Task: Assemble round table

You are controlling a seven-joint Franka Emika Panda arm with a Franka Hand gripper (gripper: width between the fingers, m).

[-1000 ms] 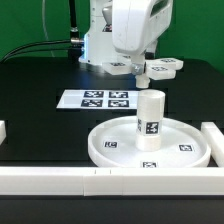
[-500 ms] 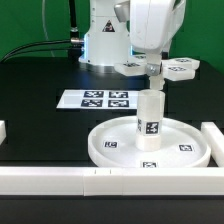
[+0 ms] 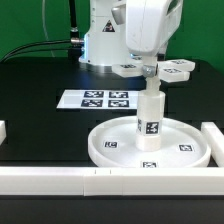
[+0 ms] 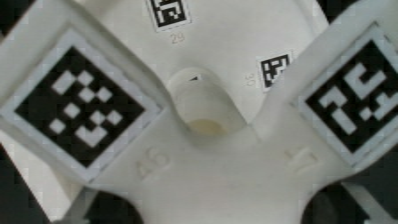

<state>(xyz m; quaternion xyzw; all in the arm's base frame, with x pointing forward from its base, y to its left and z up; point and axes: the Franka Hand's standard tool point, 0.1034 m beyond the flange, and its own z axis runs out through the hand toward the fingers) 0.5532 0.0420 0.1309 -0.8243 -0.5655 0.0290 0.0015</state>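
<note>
Gripper [image 3: 150, 66] clamped on cross-shaped piece [image 3: 178, 68], directly over upright cyl. leg [image 3: 149, 118]; leg stands at ctr of round disc [image 3: 105, 150].

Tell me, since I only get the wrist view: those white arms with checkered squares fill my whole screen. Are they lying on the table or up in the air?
Observer: Up in the air. That cross-shaped piece hangs under the robot arm, lifted off the table.
Operator: So what is underneath it?
Observer: A short cylinder leg, standing upright in the middle of the round disc. The cross's centre is right over the leg's top. I cannot tell whether they touch yet.
</note>
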